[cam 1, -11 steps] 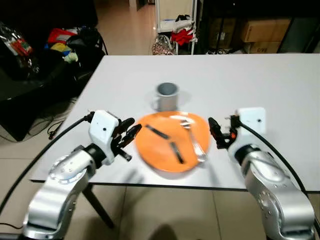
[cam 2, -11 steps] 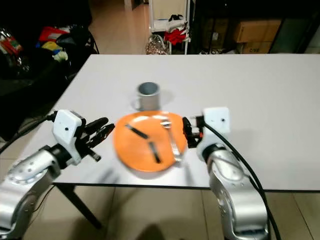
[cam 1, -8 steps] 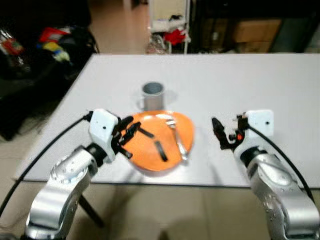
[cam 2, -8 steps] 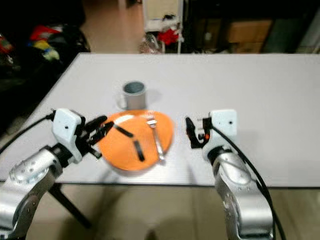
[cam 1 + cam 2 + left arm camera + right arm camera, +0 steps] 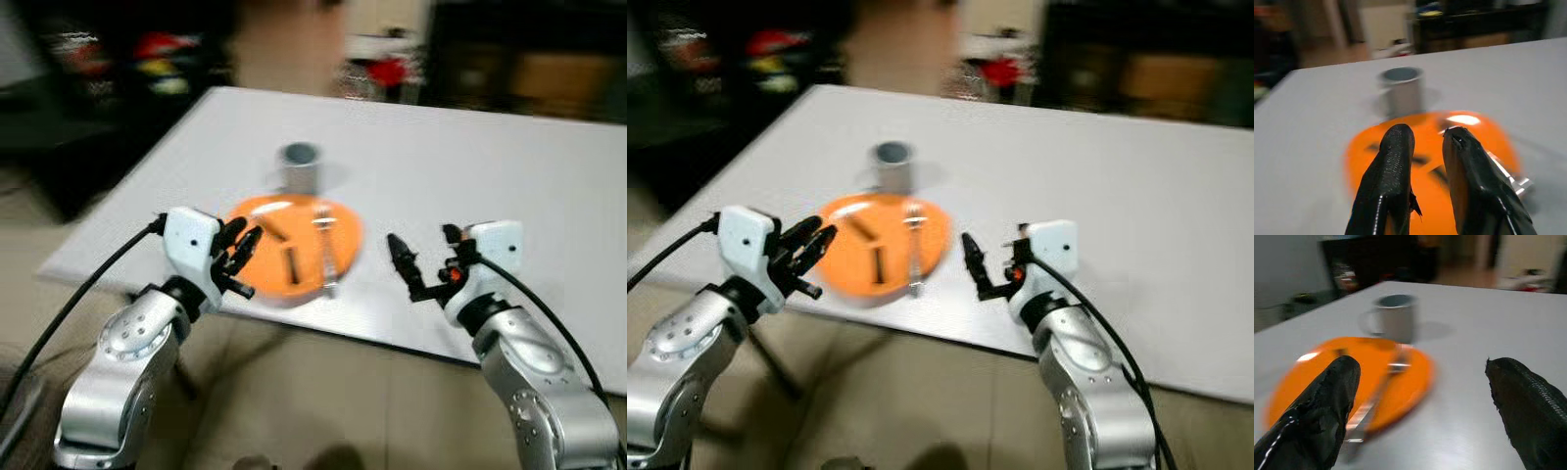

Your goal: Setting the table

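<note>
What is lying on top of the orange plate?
On the orange plate lies a silver fork along its right side, and two dark, blurred utensils whose kind cannot be told. The plate's surface beneath them is covered.

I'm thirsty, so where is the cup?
In the head views the grey cup stands on the white table, just behind the orange plate with the fork, nearer the robot's left side than its right.

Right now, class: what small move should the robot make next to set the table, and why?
Probably ease the open right pincer toward the fork lying on the orange plate: it hovers beside the plate, empty, and cutlery sits on the plate rather than beside it.
</note>
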Robot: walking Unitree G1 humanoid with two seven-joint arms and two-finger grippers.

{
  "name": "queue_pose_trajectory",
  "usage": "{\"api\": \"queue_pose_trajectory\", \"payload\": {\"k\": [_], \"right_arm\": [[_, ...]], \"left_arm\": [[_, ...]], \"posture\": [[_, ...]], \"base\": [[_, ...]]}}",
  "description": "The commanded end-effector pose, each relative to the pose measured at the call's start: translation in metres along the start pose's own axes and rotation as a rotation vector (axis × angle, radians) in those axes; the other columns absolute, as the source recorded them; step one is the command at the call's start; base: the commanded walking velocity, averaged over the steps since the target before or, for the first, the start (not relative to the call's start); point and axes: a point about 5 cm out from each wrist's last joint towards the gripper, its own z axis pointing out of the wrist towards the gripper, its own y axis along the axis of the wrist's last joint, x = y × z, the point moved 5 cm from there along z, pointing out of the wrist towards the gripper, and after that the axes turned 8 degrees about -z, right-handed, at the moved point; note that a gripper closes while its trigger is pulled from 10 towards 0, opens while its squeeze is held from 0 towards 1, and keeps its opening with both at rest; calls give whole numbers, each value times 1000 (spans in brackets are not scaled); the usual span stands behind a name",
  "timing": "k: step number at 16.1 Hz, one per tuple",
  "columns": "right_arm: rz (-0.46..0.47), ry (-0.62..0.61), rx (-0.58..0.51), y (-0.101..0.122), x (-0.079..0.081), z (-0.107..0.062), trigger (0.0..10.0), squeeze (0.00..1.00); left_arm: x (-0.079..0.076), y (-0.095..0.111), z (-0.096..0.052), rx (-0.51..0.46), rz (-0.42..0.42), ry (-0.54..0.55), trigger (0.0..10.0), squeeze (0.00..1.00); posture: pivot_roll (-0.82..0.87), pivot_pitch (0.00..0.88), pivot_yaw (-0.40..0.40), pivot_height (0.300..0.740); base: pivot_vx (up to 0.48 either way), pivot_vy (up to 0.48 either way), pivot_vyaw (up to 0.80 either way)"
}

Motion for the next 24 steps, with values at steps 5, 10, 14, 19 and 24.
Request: {"api": "queue_pose_trajectory", "payload": {"k": [5, 10, 14, 19, 24], "right_arm": [[5, 38, 5, -2, 4, 1, 10000, 1000], [-3, 29, -45, 7, 5, 1, 10000, 1000], [-2, 43, -39, 4, 10, 3, 10000, 1000], [-136, -25, -11, -1, -2, 7, 10000, 1000], [-158, -61, 0, -3, -11, 5, 10000, 1000]], "left_arm": [[14, 1, -3, -4, 19, 89, 10000, 0], [19, -2, 5, 5, 57, 158, 10000, 0], [23, -2, 4, 11, 70, 168, 10000, 0], [23, -1, 5, 13, 98, 179, 10000, 0], [28, 2, 7, 1, 62, 190, 10000, 0]], "posture": [[65, 0, 36, 740], [70, 0, 36, 740], [73, 0, 44, 740], [81, 0, 38, 740], [65, 0, 53, 740]], "base": [[0, 0, 800], [0, 0, 800], [0, 0, 800], [0, 0, 800], [0, 0, 800]]}}
